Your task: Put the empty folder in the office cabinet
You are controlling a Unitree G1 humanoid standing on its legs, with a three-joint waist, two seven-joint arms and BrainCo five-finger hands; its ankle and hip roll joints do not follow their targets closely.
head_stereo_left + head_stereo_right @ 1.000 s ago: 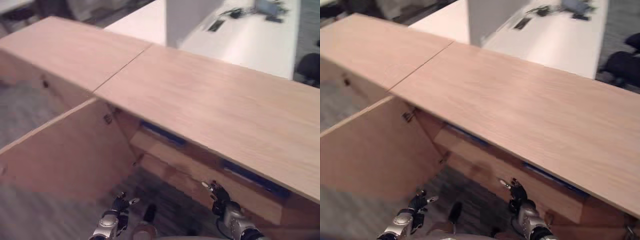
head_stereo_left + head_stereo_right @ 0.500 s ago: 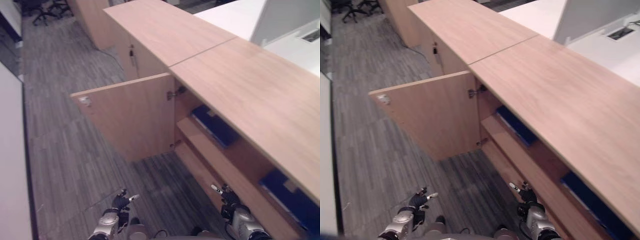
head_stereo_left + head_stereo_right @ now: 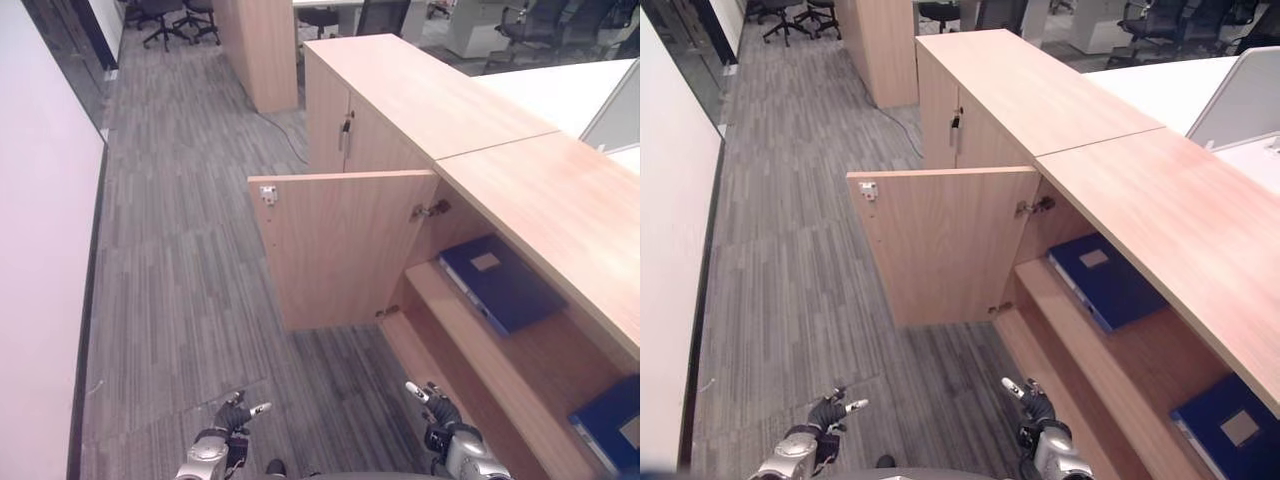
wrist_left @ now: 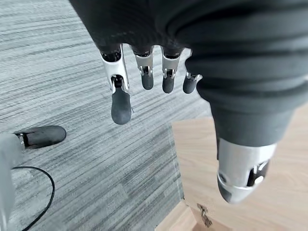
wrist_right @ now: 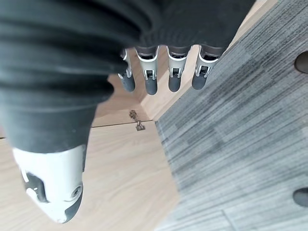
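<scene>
The wooden office cabinet (image 3: 545,205) stands on my right with its door (image 3: 340,245) swung wide into the aisle. A dark blue folder (image 3: 500,285) lies flat on the upper shelf inside. A second blue folder (image 3: 610,425) lies on the same shelf at the right edge. My left hand (image 3: 222,443) hangs low over the carpet, fingers (image 4: 120,91) straight and holding nothing. My right hand (image 3: 447,440) hangs low beside the cabinet's bottom shelf, fingers (image 5: 175,72) straight and empty too.
Grey striped carpet (image 3: 180,280) runs along the aisle, with a pale wall (image 3: 40,250) on the left. A closed cabinet (image 3: 400,95) adjoins the open one, and a taller wooden unit (image 3: 262,50) stands farther back. Office chairs (image 3: 160,12) and a white desk (image 3: 560,85) lie beyond.
The camera has swung from the cabinet's top toward the aisle, so the open door, shelves and blue folders now show. Both hands stay low and empty.
</scene>
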